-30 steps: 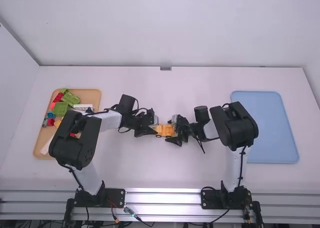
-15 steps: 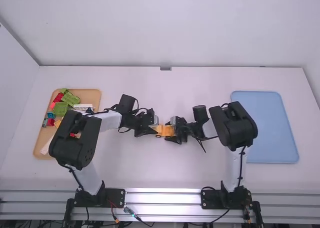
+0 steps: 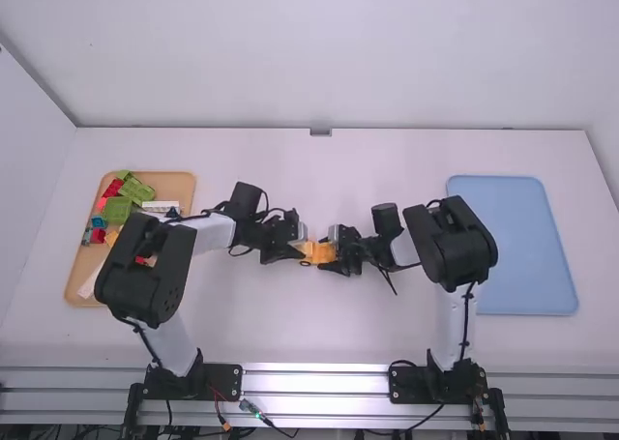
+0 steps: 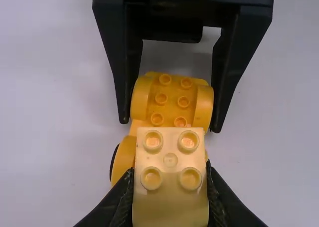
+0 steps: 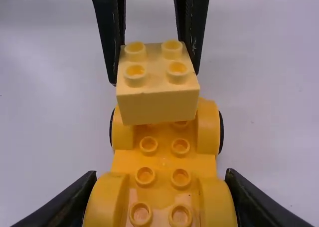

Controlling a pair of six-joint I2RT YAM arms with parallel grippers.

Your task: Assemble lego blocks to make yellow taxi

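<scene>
We have the left gripper (image 3: 299, 248) clamped on a pale yellow plastic block (image 4: 170, 159), boxy with four round studs on top, one finger pressed to each side. Facing it, just beside, we see the right gripper (image 3: 330, 252) clamped across a deeper yellow plastic car base (image 5: 164, 159), studded along the middle, rounded fenders at its corners; its fingers bear on the fenders at one end. The block lies over the base's other end, between the two pairs of fingers; we cannot tell whether it is seated. Black wheels (image 5: 221, 132) edge that end. Well apart from the fingers, out past the left pair, we note a tan tray (image 3: 177, 182) of mixed blocks, green (image 3: 118, 209), red and white among them. Out past the right pair, also well apart: a flat blue tray (image 3: 527, 247).
</scene>
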